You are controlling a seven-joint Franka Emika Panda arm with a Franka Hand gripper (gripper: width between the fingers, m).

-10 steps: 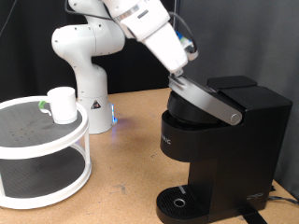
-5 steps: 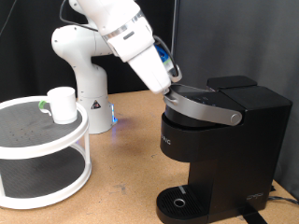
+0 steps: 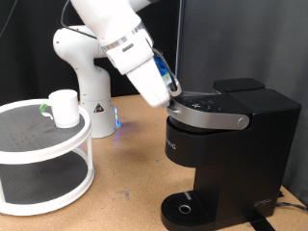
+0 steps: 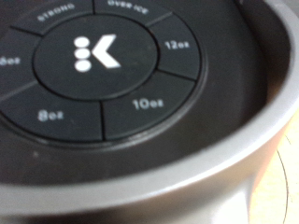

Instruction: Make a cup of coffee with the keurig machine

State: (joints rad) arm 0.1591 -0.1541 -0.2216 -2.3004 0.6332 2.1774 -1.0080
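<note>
Exterior view shows the keurig machine (image 3: 219,154) on the desk (image 3: 135,164) with its grey lid handle (image 3: 207,114) still tilted up a little, so the lid looks not quite shut. The claw (image 3: 172,93) sits at the lid's edge nearest the robot base (image 3: 94,108), and I cannot tell how far it is open. Up close, the button ring (image 4: 98,70) fills the wrist picture. To do this well, push gently straight down and keep off the buttons. The cup (image 3: 64,108) waits on the round shelf (image 3: 43,159), well apart from the machine.
</note>
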